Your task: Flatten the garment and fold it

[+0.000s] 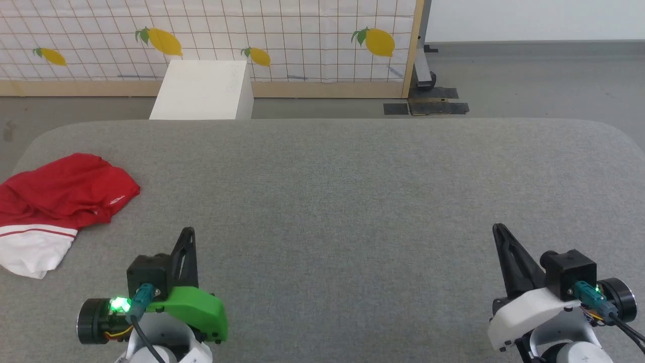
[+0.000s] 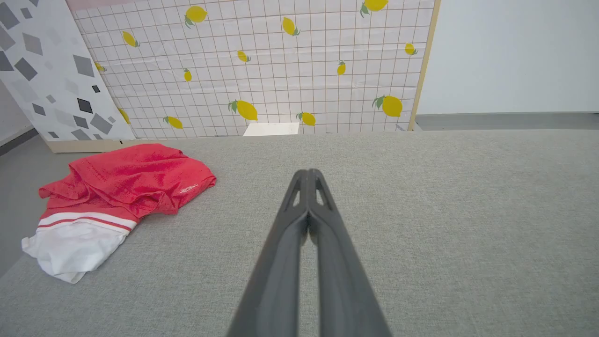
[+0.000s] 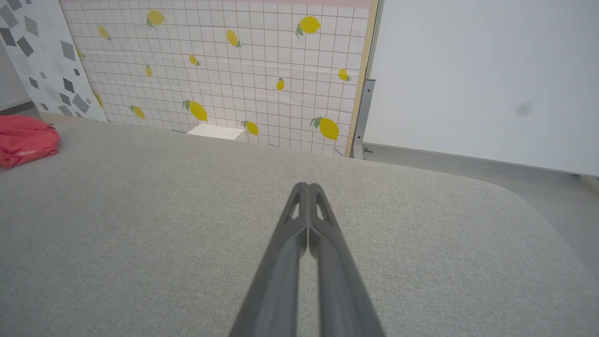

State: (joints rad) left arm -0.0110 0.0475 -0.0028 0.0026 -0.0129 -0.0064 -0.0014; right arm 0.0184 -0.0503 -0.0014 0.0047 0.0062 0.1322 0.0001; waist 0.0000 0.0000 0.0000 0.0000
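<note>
- Grey fabric worktop point(image 1: 352, 201) is most of what the head view gives me. The garment point(image 1: 65, 191) is a crumpled heap at its left edge, red on top, with a white bit and a red stripe on the near side. The picture's left edge cuts part of it off.
- Same view: my left jaws are pressed together with nothing in them. The dark fingers point(image 1: 185, 257) point up from the green wrist cover point(image 1: 194, 307), with the garment ahead and off to the left, well clear of them.
- My right jaws are closed and empty too. Their fingers point(image 1: 511, 262) rise from the white wrist cover point(image 1: 529, 307) at the lower right, way across from the garment.
- Past the worktop there's a white box point(image 1: 201, 91) in front of a lemon-print screen point(image 1: 302, 40), with grey floor point(image 1: 529, 75) off to the right.
- Left wrist view: both fingers point(image 2: 281, 262) meet at the tips above bare worktop point(image 2: 468, 210). The garment point(image 2: 126, 182) is bunched up on the left near the edge, with a tiny white mark on the red. I can't read any print on it. Behind it are the lemon-print screen point(image 2: 281, 70) and a panel with grey diamonds point(image 2: 47, 70).
- Right wrist view: fingers point(image 3: 281, 271) are tip to tip again over the worktop point(image 3: 140, 210). Just a red corner of the garment point(image 3: 25, 138) peeks in at the far left, well apart. The white box point(image 3: 215, 131) sits below the lemon-print screen point(image 3: 224, 70).
</note>
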